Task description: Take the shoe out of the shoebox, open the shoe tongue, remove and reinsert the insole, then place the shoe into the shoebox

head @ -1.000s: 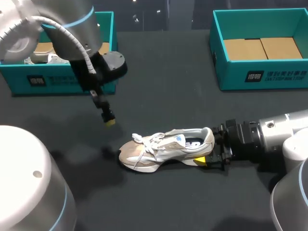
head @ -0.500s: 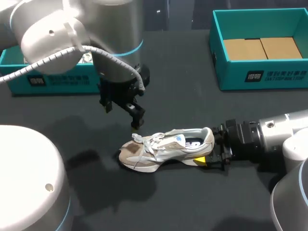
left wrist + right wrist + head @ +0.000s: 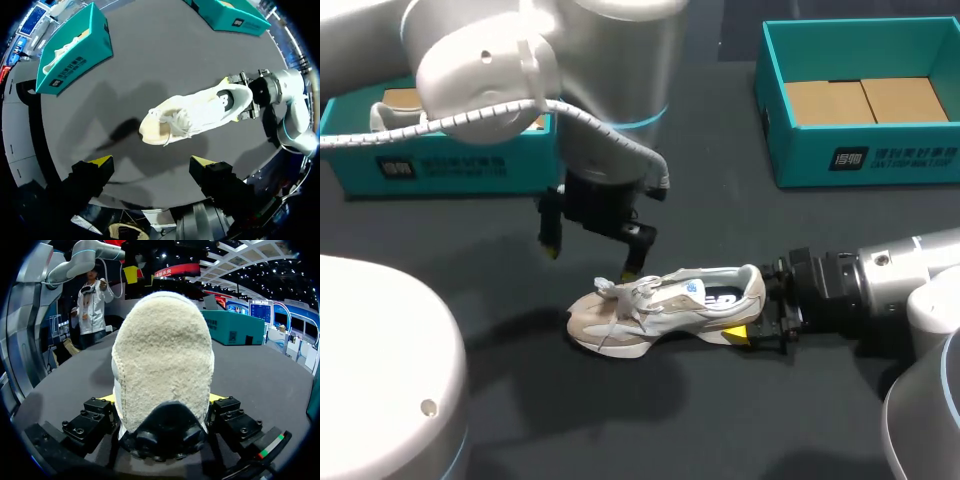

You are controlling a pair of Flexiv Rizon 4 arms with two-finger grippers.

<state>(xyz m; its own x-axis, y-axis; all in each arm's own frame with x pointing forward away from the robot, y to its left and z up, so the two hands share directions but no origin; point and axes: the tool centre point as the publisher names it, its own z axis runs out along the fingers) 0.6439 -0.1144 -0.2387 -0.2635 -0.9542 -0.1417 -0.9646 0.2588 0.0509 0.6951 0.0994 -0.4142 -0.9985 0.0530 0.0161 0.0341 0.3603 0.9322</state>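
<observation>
Since a second earlier, the left arm had swung away from the left shoebox (image 3: pixel 450 165) and come over the middle, while the shoe (image 3: pixel 665 308) lay unmoved on its sole on the dark surface (image 3: pixel 720 200), outside both that box and the right shoebox (image 3: pixel 865 155). The right end effector (image 3: pixel 758 312) pinched its heel (image 3: pixel 752 285) from both sides. The left end effector (image 3: pixel 590 260) hung still well above the shoe (image 3: pixel 632 300), fingers spread wide. To my eye, those tips could snag a lace loop instead of the tongue, or press off-centre and twist the shoe free, since only the heel was held.
</observation>
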